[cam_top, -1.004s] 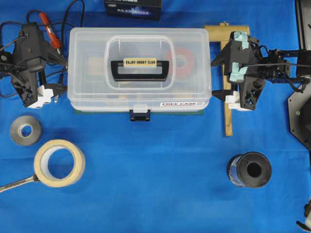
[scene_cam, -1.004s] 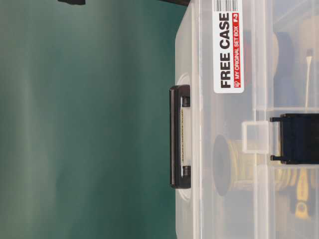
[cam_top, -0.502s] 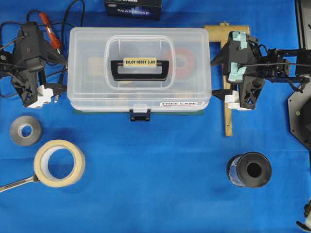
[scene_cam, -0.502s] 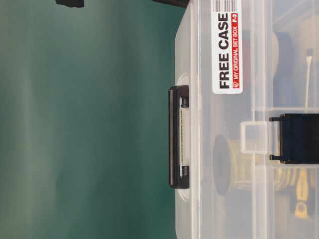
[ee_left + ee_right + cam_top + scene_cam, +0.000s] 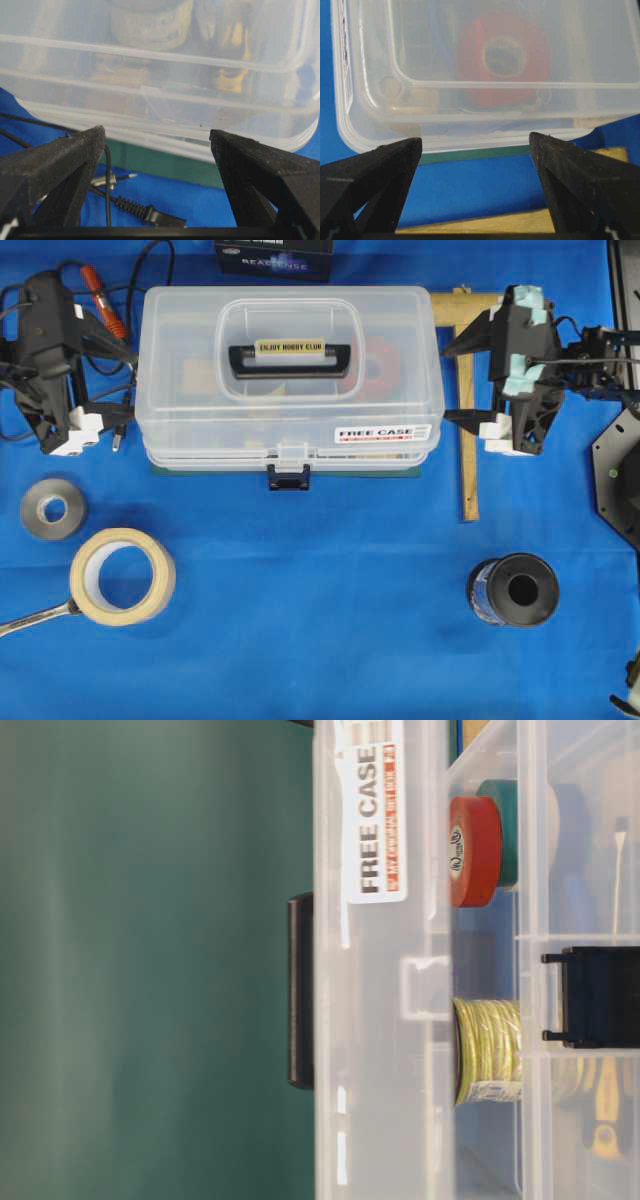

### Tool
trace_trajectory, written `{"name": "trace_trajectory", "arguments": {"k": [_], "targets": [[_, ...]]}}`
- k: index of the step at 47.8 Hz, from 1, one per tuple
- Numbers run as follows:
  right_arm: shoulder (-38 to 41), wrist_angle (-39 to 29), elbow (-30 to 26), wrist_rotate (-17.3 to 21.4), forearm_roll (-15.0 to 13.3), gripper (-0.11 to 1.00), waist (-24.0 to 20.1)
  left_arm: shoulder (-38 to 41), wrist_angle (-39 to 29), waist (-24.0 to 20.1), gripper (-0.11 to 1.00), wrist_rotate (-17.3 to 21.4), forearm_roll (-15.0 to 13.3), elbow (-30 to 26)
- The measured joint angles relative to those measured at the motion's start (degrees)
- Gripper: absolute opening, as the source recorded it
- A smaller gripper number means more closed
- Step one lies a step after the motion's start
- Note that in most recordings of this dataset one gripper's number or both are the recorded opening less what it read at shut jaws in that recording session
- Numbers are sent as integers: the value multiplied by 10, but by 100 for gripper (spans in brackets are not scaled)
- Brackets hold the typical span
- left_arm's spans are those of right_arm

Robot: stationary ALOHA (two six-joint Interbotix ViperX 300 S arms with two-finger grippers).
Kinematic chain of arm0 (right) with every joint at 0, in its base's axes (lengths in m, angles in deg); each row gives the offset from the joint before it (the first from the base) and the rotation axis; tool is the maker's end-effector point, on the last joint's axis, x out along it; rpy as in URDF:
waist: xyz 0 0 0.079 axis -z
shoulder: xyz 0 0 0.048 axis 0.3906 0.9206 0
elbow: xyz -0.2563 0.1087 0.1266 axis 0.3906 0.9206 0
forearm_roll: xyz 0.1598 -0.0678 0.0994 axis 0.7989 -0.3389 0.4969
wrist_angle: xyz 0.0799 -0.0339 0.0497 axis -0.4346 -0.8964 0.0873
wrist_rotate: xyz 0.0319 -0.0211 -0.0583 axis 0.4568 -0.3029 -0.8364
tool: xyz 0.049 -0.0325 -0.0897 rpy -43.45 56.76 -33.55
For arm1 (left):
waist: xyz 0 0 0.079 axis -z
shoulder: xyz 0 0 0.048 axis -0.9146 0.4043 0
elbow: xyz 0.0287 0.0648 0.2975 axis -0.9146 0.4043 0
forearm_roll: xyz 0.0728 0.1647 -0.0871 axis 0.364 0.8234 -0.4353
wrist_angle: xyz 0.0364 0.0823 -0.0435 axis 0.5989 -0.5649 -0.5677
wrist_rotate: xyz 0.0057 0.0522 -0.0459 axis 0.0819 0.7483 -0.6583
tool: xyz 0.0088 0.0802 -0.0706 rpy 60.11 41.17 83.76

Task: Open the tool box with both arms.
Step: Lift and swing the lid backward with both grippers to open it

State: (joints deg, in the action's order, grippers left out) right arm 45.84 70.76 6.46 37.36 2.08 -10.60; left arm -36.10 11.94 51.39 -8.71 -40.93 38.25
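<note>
On my overhead feed the left gripper (image 5: 118, 375) sits at the left end of the tool box (image 5: 290, 375), its fingers spread wide and holding nothing; through the left wrist camera I see both fingertips (image 5: 82, 150) apart with the box's clear wall ahead, pushing the lid up. The tool box lies on the blue table cloth (image 5: 320, 620) between my two arms, over a green mat (image 5: 160, 469), with its lid raised off the base at the front, a gap showing in the table-level view. The right gripper (image 5: 460, 380) stands just beside the right end, jaws equally wide and empty, partly over a wooden square (image 5: 467, 440). The contents are blurred through the plastic; I make out a red tape roll (image 5: 472, 850) and a yellow-green spool (image 5: 487, 1050), little else. The box's long axis runs left to right, handle (image 5: 290, 358) on top, dark latch (image 5: 288, 476) facing the near edge.
</note>
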Motion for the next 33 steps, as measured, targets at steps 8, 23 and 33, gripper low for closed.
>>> {"name": "trace_trajectory", "arguments": {"k": [8, 23, 33], "targets": [[-14, 1, 0, 0, -1, 87, 13, -23, 0, -7, 92, 0, 0, -1], [-34, 25, -1, 0, -1, 87, 50, -43, 0, -45, 92, 1, 0, -8], [-37, 44, -6, 0, -1, 87, 71, -48, 11, -83, 92, 1, 0, -10]]}}
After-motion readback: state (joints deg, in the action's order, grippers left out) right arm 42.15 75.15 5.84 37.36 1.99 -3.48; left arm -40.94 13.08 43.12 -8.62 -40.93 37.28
